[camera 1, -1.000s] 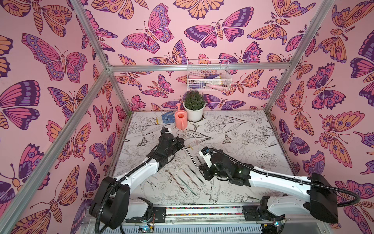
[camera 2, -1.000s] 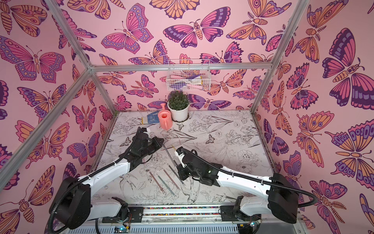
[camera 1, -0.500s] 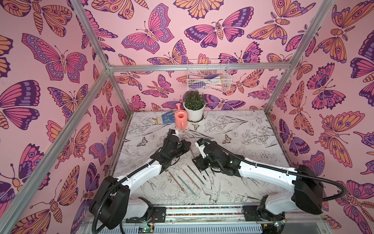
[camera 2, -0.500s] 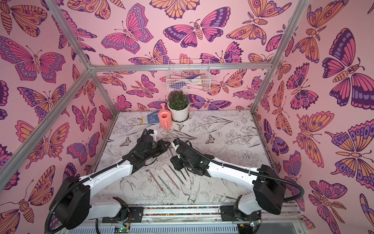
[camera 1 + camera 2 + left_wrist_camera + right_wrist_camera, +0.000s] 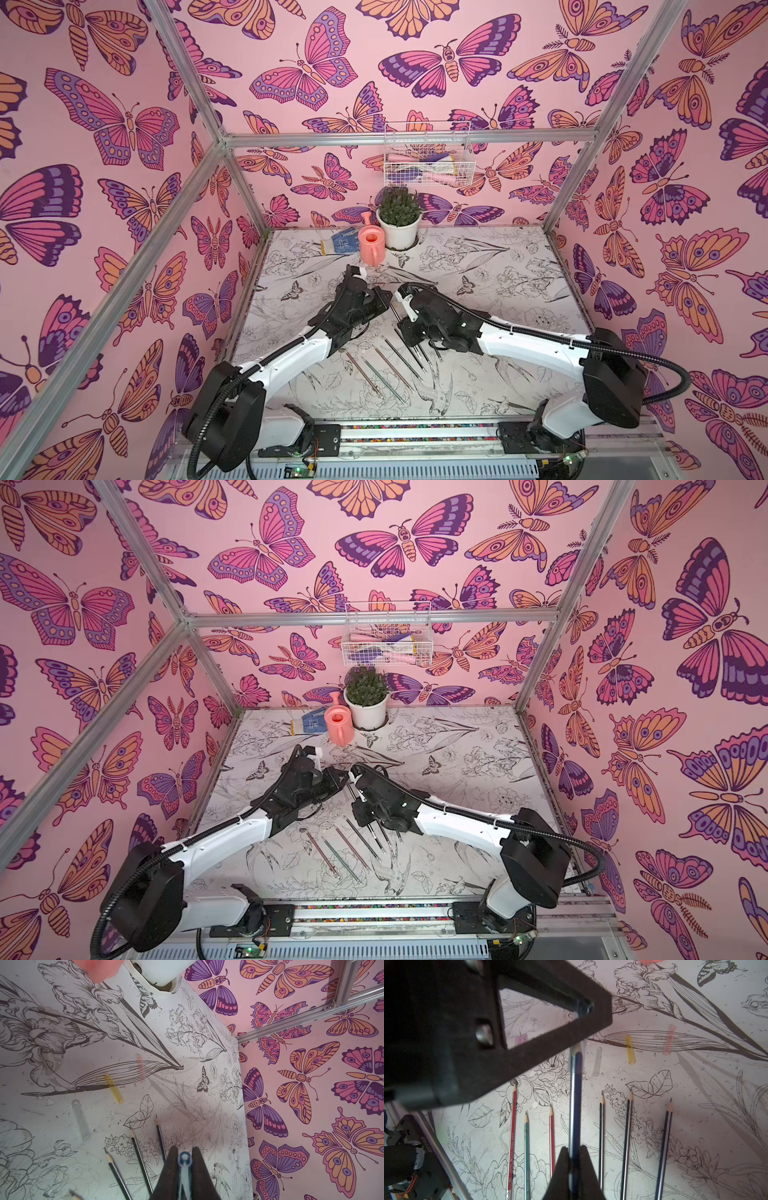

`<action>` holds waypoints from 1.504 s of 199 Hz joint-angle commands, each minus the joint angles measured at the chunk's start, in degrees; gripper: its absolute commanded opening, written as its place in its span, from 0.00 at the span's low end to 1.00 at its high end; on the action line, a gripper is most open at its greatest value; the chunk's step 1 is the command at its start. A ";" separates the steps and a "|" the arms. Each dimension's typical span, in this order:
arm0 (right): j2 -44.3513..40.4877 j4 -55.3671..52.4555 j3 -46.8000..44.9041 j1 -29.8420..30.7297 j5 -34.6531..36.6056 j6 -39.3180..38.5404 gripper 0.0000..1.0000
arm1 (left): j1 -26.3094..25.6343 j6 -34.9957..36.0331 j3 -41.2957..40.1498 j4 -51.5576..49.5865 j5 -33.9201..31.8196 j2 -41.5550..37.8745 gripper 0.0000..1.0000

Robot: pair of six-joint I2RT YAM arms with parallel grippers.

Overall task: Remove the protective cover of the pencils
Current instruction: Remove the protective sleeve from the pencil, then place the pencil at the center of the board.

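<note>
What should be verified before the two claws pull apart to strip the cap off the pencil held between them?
1. The right claw is shut on the held pencil: ok.
2. The left claw is shut on the clear cap: ok.
3. The clear cap covers the held pencil's tip: ok.
4. Six loose pencils lie on the table, none touching the held pencil: ok.
5. The removed caps lie apart from both claws: ok.
6. How deep the clear cap sits in the left claw: cannot tell.
</note>
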 commanded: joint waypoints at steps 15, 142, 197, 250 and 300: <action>-3.26 0.52 -2.15 0.68 -3.53 -0.67 0.00 | 0.81 -1.39 0.97 0.20 -1.05 -1.35 0.11; -12.63 3.97 -13.78 2.70 -6.01 2.11 0.00 | 5.41 -7.70 0.48 3.19 -8.08 0.66 0.10; -16.82 0.19 -17.76 -2.46 3.50 5.64 0.00 | 3.88 -7.20 5.80 4.10 -5.20 7.94 0.10; -14.84 2.60 -22.39 -13.47 -0.12 7.61 0.00 | 0.44 -6.30 16.82 3.64 -1.80 20.89 0.10; -9.66 5.61 -23.48 -17.54 -2.13 7.11 0.00 | -1.84 -6.26 28.17 0.12 0.09 33.03 0.09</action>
